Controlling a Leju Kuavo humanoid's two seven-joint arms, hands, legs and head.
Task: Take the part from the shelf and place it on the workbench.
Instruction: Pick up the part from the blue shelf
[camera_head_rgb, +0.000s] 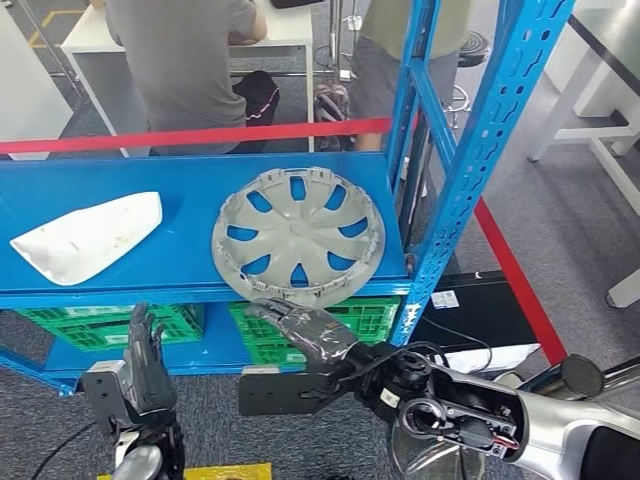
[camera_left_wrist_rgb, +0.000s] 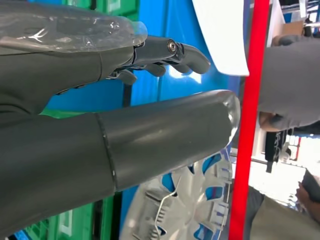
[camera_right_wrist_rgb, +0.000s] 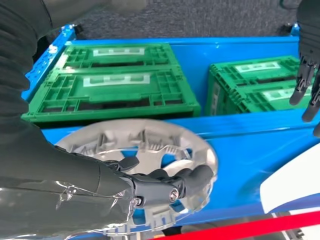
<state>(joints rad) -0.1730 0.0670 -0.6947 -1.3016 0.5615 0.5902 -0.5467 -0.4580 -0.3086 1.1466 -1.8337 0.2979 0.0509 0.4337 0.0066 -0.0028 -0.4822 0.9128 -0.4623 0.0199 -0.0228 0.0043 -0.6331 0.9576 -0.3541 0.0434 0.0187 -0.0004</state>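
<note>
The silver wheel cover (camera_head_rgb: 299, 237) lay flat on the blue shelf (camera_head_rgb: 181, 255), towards its right end, with its rim reaching the front edge just by the blue upright post (camera_head_rgb: 483, 140). My right hand (camera_head_rgb: 302, 330) was at that front edge, palm low and fingers (camera_right_wrist_rgb: 177, 182) stretched out over the near rim of the wheel cover; it held nothing, and I could not tell whether the fingertips touched the rim. My left hand (camera_head_rgb: 145, 365) was raised below the shelf's front edge, near its left part, fingers apart and empty. A white curved panel (camera_head_rgb: 87, 238) lay towards the left end of the shelf, well apart from the wheel cover. Green crates (camera_right_wrist_rgb: 113, 82) sat on the lower shelf. A red bar (camera_head_rgb: 189, 136) ran along the back edge, and two people (camera_head_rgb: 185, 60) stood behind it
</note>
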